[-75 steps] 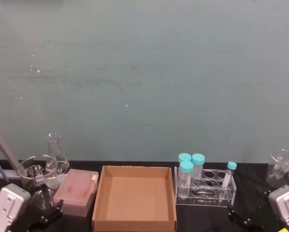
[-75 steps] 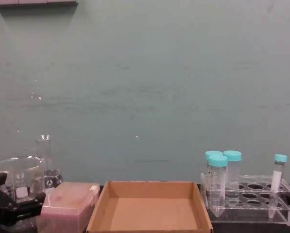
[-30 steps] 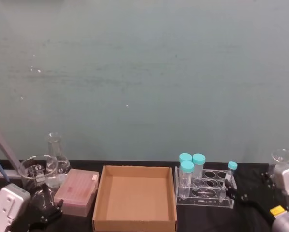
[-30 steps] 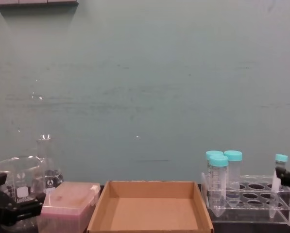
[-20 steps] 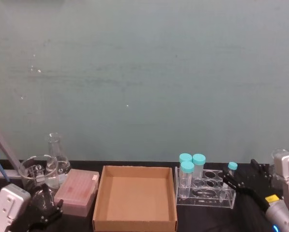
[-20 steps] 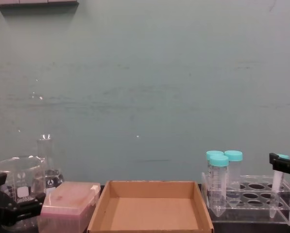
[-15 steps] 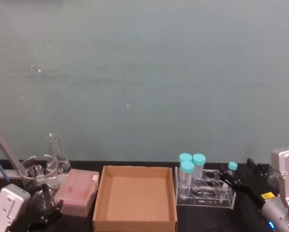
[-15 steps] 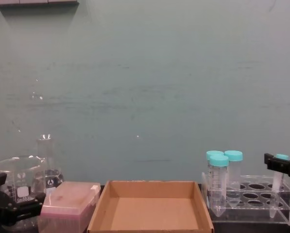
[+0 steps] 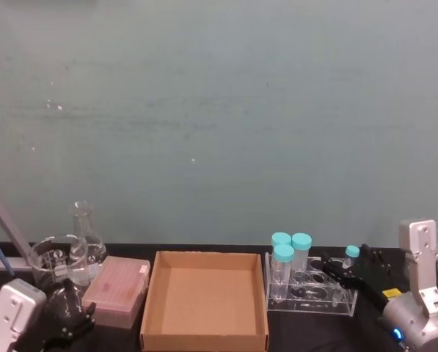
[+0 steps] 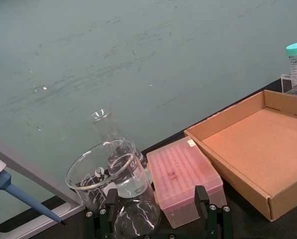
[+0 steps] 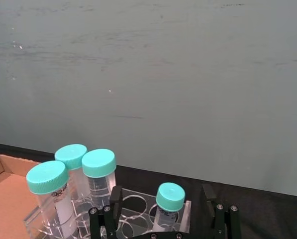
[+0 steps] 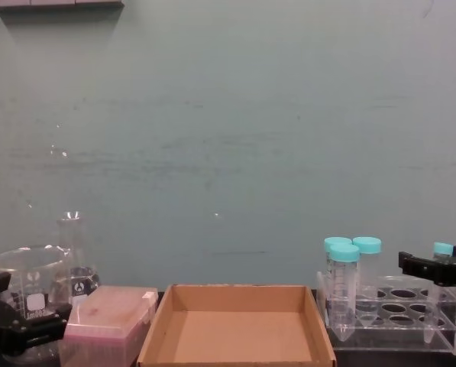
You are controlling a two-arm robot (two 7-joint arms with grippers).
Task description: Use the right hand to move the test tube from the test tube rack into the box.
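While my right claw [image 11: 161,199] hangs spread wide at the three o'clock end of the test tube rack [image 9: 310,302], its two black fingers [image 11: 102,219] stand on either side of the test tube [image 11: 170,196] and, as far as I can tell, apart from it. That slim tube sits in a hole at that end of the rack, with its small teal cap uppermost and level with my fingers in the chest view. At the rack's nine o'clock end, three fatter teal-capped tubes [image 9: 283,254] stand close together, and the holes between them and my claw hold nothing. Just beside the rack at its nine o'clock lies the box [image 9: 202,341], a shallow brown cardboard tray with a bare floor, resting on the black tabletop [image 9: 307,334]. A pink lidded box [image 9: 117,290] sits just beside the tray at its nine o'clock. A glass beaker [image 9: 53,260] and a conical flask [image 9: 83,235] stand together beyond that, toward ten o'clock. My left claw [image 10: 155,219] is parked at the tabletop's near left corner, its fingers spread wide and gripping nothing.
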